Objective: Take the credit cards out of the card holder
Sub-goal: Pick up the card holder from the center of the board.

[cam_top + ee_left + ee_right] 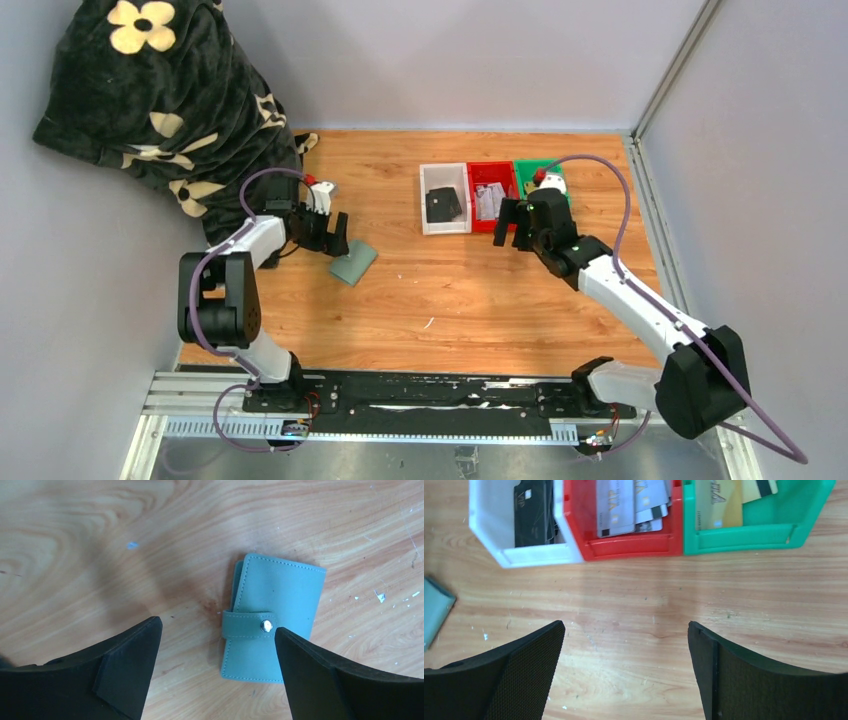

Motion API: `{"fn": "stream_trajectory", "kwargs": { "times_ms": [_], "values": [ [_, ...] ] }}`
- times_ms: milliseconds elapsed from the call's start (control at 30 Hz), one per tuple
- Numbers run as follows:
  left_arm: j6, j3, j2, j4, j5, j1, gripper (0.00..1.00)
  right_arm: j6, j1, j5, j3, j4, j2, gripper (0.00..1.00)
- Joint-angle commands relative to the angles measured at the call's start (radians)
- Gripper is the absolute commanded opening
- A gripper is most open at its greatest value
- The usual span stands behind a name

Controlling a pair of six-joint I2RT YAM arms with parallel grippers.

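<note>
The card holder (354,263) (280,595) is a sage-green wallet lying flat on the wooden table, folded closed with its tab snapped down. The credit cards are in the bins. My left gripper (335,237) (217,627) hovers just above its near edge, open, with the tab between the fingers and nothing gripped. My right gripper (512,222) (626,626) hangs open over bare wood in front of the bins, holding nothing. The card holder's corner (434,609) shows at the left edge of the right wrist view.
Three small bins stand in a row at the back: a white bin (428,210) (486,535) with a black item, a red bin (484,172) (629,547) with pale loose cards, a green bin (524,167) (744,534) with gold ones. A dark flowered blanket (160,100) fills the far left corner.
</note>
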Motion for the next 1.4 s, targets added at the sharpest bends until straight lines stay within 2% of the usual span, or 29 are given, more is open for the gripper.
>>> {"fn": "stream_trajectory", "kwargs": {
  "times_ms": [0, 133, 300, 433, 600, 667, 767, 933, 1133, 1367],
  "values": [
    [-0.025, 0.011, 0.047, -0.080, 0.052, -0.010, 0.91, -0.062, 0.095, 0.105, 0.064, -0.082, 0.010, 0.97],
    [-0.031, -0.028, 0.064, -0.079, 0.077, -0.017, 0.81, -0.079, 0.144, 0.115, 0.104, -0.090, 0.018, 0.96],
    [-0.034, -0.047, 0.085, -0.065, 0.053, -0.018, 0.69, -0.094, 0.178, 0.087, 0.159, -0.098, 0.036, 0.95],
    [-0.043, -0.038, 0.111, -0.071, 0.033, -0.018, 0.57, -0.109, 0.199, 0.064, 0.203, -0.128, 0.048, 0.95],
    [-0.047, -0.046, 0.113, -0.047, -0.012, -0.018, 0.31, -0.125, 0.208, -0.020, 0.230, -0.136, 0.078, 0.95],
    [-0.046, -0.054, 0.106, -0.040, -0.021, -0.051, 0.15, -0.129, 0.209, -0.071, 0.250, -0.146, 0.100, 0.95],
    [-0.028, -0.061, 0.083, -0.043, -0.046, -0.072, 0.02, -0.135, 0.210, -0.146, 0.281, -0.156, 0.126, 0.95],
    [0.031, -0.062, 0.001, -0.069, -0.081, -0.102, 0.00, -0.144, 0.212, -0.291, 0.311, -0.158, 0.162, 0.95],
    [0.106, -0.069, -0.149, -0.105, -0.004, -0.107, 0.00, -0.156, 0.213, -0.446, 0.325, -0.156, 0.203, 0.95],
    [0.213, -0.099, -0.279, -0.169, 0.086, -0.148, 0.00, -0.156, 0.234, -0.555, 0.323, -0.134, 0.232, 0.95]
  ]
}}
